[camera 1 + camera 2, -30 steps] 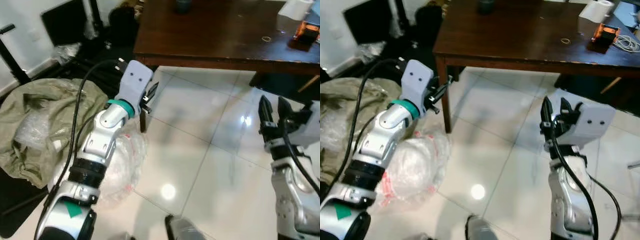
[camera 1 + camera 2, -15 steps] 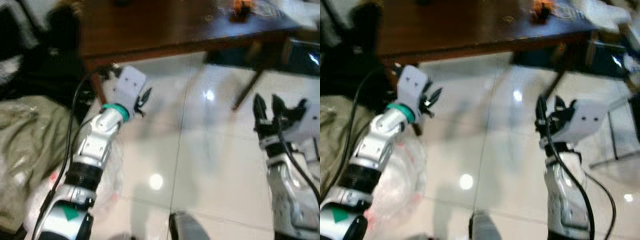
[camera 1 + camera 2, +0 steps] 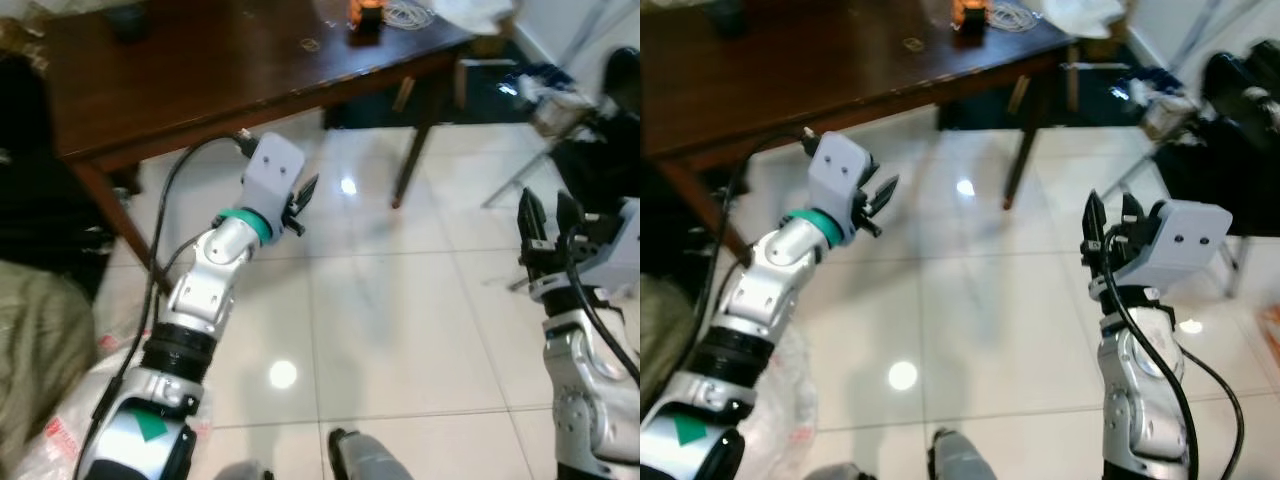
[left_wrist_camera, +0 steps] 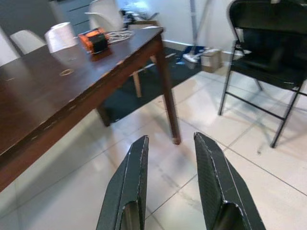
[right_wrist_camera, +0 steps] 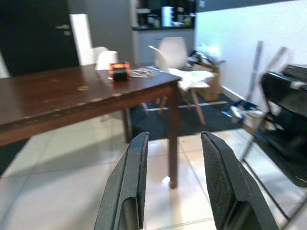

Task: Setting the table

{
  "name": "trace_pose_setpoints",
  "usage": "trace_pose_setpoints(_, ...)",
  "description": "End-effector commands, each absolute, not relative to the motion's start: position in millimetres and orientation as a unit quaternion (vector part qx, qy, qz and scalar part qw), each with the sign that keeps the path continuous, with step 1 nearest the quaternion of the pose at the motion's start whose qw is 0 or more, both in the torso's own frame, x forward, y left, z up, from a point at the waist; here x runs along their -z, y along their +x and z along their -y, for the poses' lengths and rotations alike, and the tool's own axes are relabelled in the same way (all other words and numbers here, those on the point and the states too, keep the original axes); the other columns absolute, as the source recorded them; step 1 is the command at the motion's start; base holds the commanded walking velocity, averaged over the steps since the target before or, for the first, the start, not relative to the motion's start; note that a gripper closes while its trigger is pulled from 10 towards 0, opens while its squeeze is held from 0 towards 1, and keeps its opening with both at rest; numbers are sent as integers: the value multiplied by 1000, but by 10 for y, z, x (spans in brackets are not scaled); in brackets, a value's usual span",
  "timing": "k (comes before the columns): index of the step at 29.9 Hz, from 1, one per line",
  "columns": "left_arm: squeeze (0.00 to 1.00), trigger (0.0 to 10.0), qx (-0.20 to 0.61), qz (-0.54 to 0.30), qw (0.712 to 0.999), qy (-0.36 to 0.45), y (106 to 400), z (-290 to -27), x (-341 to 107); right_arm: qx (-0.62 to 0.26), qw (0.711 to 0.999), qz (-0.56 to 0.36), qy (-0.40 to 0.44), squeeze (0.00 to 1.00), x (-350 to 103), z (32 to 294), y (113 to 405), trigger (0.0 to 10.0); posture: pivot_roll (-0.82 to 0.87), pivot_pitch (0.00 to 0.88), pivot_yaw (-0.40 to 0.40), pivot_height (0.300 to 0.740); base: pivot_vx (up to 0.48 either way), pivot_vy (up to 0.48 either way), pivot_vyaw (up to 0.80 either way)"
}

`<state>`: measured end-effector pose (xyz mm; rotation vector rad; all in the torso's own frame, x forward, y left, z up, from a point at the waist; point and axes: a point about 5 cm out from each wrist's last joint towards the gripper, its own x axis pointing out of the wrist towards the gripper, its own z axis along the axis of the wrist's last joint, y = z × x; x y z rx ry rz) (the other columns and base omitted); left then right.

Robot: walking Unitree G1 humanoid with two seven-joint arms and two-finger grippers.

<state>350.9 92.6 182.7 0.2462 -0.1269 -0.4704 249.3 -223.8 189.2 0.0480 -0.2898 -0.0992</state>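
In the left eye view, the dark wooden table (image 3: 200,70) crosses the upper left of the frame, with an orange object (image 3: 366,14) near its far edge. Your left pincer (image 3: 298,203) hangs over the tiled floor (image 3: 400,310), below the table edge; your right pincer (image 3: 545,215) stands at the right edge of the frame. In the left wrist view its fingers (image 4: 129,187) are spread and hold nothing. In the right wrist view the fingers (image 5: 128,187) are spread too. I see no tableware yet except a dark cup. You seem in the approach step; next, come closer and find the dishes.
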Motion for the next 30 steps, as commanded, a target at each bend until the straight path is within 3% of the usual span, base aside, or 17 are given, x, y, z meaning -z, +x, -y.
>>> trace_pose_setpoints(1, 0, 10000, 229, 50, 964, 122, 3501, -957, -1752, 46, 990, 132, 30, 0, -1836, 2219, 2498, 10000, -37, 12, 74, 740, 0, 0, -800)
trace_pose_setpoints(5, 0, 10000, 182, -2, 974, 138, 3525, -1194, -1453, 22, 995, 94, 40, 0, -1616, 2114, 2559, 10000, -32, 3, 68, 740, 0, 0, -800)
trace_pose_setpoints(7, 0, 10000, 182, -2, 974, 138, 3525, -1194, -1453, 22, 995, 94, 40, 0, -1616, 2114, 2559, 10000, -32, 3, 68, 740, 0, 0, -800)
trace_pose_setpoints(11, 0, 10000, 134, -100, 972, 167, 3381, -1504, -857, -1, 999, -29, 23, 0, -906, 1978, 2535, 10000, -8, 0, 43, 740, 0, 0, 0)
trace_pose_setpoints(16, 0, 10000, 107, -166, 962, 187, 3181, -1717, -480, -1, 996, -90, 29, 0, -554, 1947, 2427, 10000, -3, 0, 27, 740, 0, 0, 0)
trace_pose_setpoints(26, 0, 10000, 98, -216, 955, 178, 3028, -1855, -253, -8, 993, -111, 32, 0, -423, 1941, 2349, 10000, -8, 0, 25, 740, 0, 0, 0)
trace_pose_setpoints(30, 0, 10000, 106, -239, 951, 163, 2913, -1872, -106, -2, 989, -149, 24, 0, -155, 1946, 2201, 10000, -23, 2, 25, 740, 0, 0, 0)
